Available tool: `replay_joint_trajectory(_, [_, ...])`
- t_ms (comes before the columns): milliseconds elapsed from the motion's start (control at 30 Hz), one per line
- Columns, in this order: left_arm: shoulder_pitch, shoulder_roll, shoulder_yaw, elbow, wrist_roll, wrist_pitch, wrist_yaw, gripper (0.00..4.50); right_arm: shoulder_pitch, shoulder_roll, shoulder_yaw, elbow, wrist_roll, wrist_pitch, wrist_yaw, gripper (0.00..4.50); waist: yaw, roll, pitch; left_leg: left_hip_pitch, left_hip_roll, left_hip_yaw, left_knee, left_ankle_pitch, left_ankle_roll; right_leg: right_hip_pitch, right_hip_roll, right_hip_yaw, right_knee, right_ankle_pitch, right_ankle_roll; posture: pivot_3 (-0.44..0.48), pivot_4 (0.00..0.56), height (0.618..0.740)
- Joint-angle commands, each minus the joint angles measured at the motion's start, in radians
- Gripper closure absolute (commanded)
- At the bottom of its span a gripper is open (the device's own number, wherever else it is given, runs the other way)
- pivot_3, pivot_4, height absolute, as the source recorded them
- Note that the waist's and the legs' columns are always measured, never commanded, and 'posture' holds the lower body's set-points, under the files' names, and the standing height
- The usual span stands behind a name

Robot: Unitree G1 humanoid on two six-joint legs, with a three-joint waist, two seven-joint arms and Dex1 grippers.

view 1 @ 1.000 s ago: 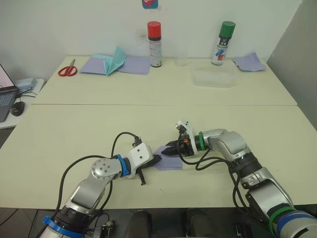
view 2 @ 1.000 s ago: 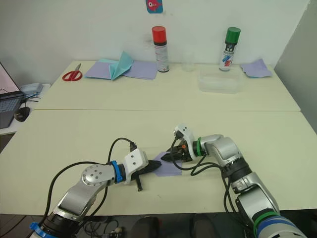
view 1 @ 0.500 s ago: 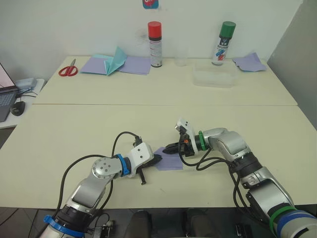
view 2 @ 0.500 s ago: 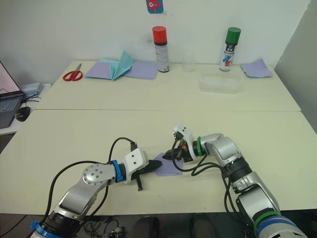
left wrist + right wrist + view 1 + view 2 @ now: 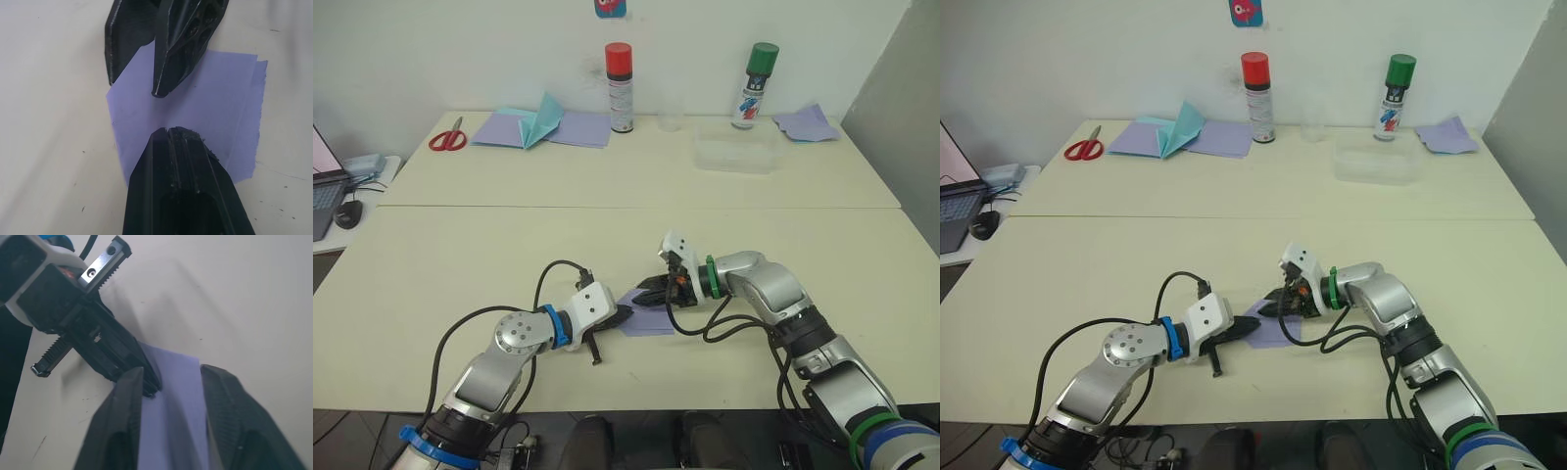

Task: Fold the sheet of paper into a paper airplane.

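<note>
Cream table (image 5: 460, 255) carries the work near its front edge. On the left, the left gripper (image 5: 619, 315) has its fingers pressed together, and their tip rests on the near-left border of the sheet of paper (image 5: 653, 324). The sheet lies flat between both grippers and directly under their tips. On the right, the right gripper (image 5: 648, 291) is spread over the sheet, one finger on each side of a lavender strip. During the last second it has risen a little, while the sheet did not shift. I judge the next fold is only prepared and not yet made.
</note>
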Motion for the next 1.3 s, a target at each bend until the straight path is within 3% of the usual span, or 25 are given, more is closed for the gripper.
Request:
replay_joint_trajectory(33, [0.042,0.015,-0.049,0.088,0.058,0.035,-0.001,4.50,-0.001,-0.025,-0.063,-0.012,0.022,0.016,-0.010,1.38,0.000,0.000,0.000,0.000,0.000,0.000,0.000,0.000,0.000,0.000,0.000,0.000,0.000,0.000,0.000,0.000,0.150,0.740])
replay_joint_trajectory(133, [0.051,0.020,-0.045,0.080,0.058,0.036,0.001,4.50,0.025,-0.058,-0.101,-0.048,0.051,0.073,-0.012,0.25,0.000,0.000,0.000,0.000,0.000,0.000,0.000,0.000,0.000,0.000,0.000,0.000,0.000,0.000,0.000,0.000,0.150,0.740])
replay_joint_trajectory(600, [0.065,0.029,-0.039,0.067,0.052,0.041,0.008,4.50,0.199,-0.158,-0.239,-0.335,0.259,0.464,-0.091,0.25,-0.003,0.000,-0.001,0.000,0.001,-0.001,0.000,0.000,0.000,0.000,0.000,0.001,0.000,0.000,0.000,0.000,0.150,0.740])
replay_joint_trajectory(1300, [0.057,0.027,-0.035,0.072,0.053,0.033,0.016,4.50,0.189,0.005,-0.308,-0.301,0.366,0.548,-0.278,0.25,-0.004,0.000,-0.002,0.000,0.001,0.000,0.000,0.000,0.000,0.000,0.003,0.001,0.000,0.000,0.000,0.000,0.150,0.740])
